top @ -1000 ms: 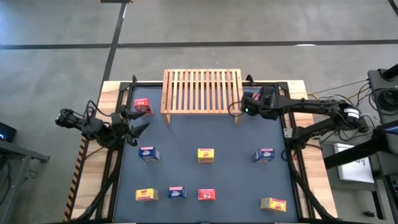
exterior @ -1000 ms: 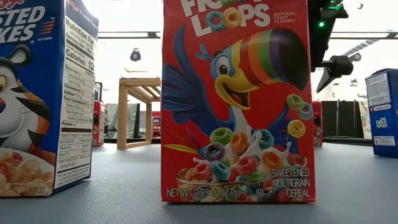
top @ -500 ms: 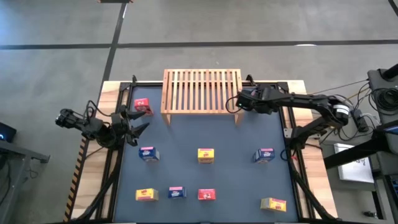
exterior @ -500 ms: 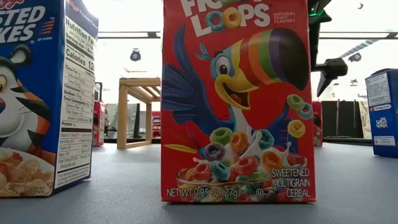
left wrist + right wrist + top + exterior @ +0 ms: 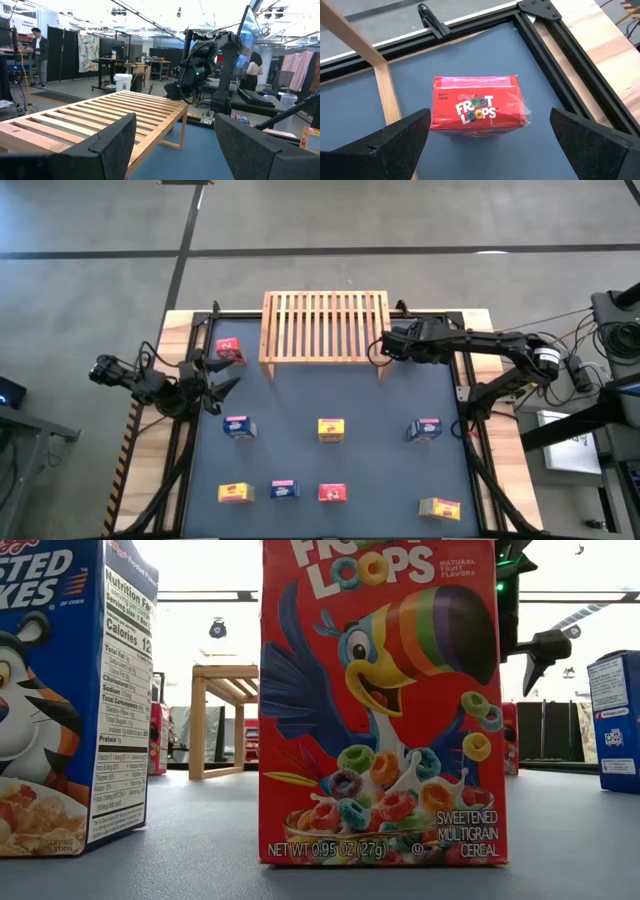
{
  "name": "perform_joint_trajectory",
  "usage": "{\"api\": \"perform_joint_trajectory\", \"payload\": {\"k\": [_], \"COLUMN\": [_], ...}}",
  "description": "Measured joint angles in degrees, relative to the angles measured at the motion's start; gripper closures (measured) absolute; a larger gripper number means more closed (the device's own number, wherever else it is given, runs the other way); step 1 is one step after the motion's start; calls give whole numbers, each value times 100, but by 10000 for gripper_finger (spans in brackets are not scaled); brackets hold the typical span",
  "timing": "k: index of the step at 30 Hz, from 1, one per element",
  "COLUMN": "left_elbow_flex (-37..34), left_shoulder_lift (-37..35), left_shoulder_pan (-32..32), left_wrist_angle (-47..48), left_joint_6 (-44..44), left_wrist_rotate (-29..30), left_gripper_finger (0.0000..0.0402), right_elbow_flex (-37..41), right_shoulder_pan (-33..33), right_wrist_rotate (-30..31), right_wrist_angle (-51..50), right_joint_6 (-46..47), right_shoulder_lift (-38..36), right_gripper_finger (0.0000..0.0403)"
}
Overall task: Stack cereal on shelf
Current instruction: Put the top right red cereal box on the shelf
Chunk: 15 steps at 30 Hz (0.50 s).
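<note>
cereal boxes stand scattered across the dark table mat, none yet on the shelf. nearest the front edge, seen from above, is a row of a yellow box (image 5: 234, 493), a blue box (image 5: 284, 490) and a red box (image 5: 332, 494), with another yellow box (image 5: 440, 508) off toward the right corner. the table-level camera sits right behind that red box (image 5: 380, 700), which fills its view. farther back, across the middle, stand a blue box (image 5: 238, 427), a yellow box (image 5: 331, 430) and a second blue box (image 5: 425, 429). beyond them, at the back of the table, is the shelf (image 5: 324, 327), a pale wooden slatted rack, its top bare. a red box (image 5: 229, 350) stands just beside the shelf's left end.

the left gripper (image 5: 222, 379) waits near that red box at the table's left side, its fingers spread apart and empty. the right gripper (image 5: 383, 350) hovers at the shelf's right end. its wrist camera looks down on another red froot loops box (image 5: 479, 106) standing on the mat beside a shelf leg, between its wide-open fingers (image 5: 395, 142) but not touched.

the step in hand looks like the first pick: the right arm lining up over this red box. next it would need to lower, close on the box's sides, then lift it clear of the leg and onto the slats.
</note>
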<state>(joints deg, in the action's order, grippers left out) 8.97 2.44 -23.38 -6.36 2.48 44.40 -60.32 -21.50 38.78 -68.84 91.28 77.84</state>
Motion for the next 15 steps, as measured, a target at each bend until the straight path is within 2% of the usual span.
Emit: {"api": "perform_joint_trajectory", "payload": {"k": [7,15], "left_elbow_flex": [0,0], "left_shoulder_lift": [0,0], "left_shoulder_pan": [-2,1], "left_wrist_angle": [1,2], "left_joint_6": [-2,-1], "left_wrist_rotate": [0,0], "left_gripper_finger": [148,148], "right_elbow_flex": [110,935], "right_shoulder_pan": [-4,-125], "right_wrist_rotate": [16,-38], "right_wrist_angle": [195,1211], "right_joint_6": [-145,-435], "right_shoulder_lift": [-465,-1246], "right_gripper_finger": [3,3]}}
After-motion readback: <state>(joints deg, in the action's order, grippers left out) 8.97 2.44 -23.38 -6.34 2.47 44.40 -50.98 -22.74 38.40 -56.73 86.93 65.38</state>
